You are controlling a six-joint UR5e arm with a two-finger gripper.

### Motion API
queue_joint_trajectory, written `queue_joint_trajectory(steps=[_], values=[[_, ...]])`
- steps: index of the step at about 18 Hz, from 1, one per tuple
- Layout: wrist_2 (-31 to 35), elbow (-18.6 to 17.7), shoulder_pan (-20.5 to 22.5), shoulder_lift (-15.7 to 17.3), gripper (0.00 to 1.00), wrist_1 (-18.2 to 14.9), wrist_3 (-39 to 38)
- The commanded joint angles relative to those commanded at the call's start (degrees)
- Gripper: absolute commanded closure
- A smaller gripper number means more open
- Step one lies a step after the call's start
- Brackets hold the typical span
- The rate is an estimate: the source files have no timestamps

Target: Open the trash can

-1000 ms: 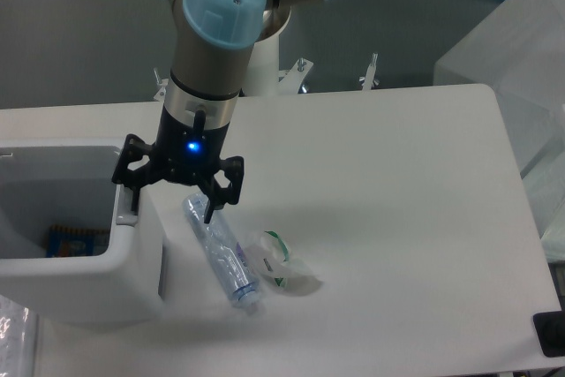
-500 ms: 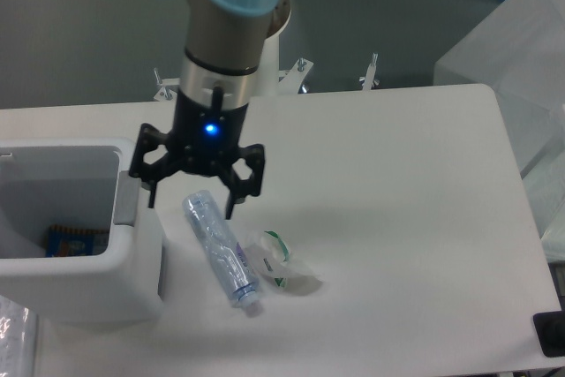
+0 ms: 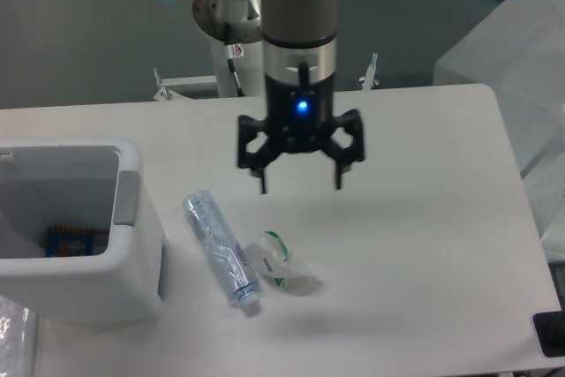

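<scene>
With the trash can (image 3: 79, 245) at nine o'clock already gaping, grey push tab (image 3: 127, 197) exposed: keep gripper (image 3: 300, 184), fingers spread and empty, high above the table (image 3: 424, 218), clear of the crushed bottle (image 3: 219, 252) at seven o'clock.

The trash can (image 3: 79, 245) stands at the left edge of the table (image 3: 415, 218), its top open, with a small packet (image 3: 75, 241) lying inside at the bottom. Its push tab (image 3: 128, 198) sits on the right rim. Just right of the can, on the table, lies the bottle (image 3: 219, 249), slanting from upper left to lower right with its cap end toward the front. Touching the bottle's right side is a crumpled wrapper (image 3: 284, 267). The gripper (image 3: 300, 181) hangs above the table behind the bottle and wrapper, well right of the can, its fingers (image 3: 263, 179) pointing down and spread apart, holding nothing.
</scene>
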Motion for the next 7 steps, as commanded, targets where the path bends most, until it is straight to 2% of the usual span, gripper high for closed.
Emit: queue_joint_trajectory(steps=[5, 7], values=[[1.9, -4.7, 3.0, 2.7, 0.0, 0.1, 14.1], [1.9, -5.8, 3.2, 3.4, 0.0, 0.2, 17.0]])
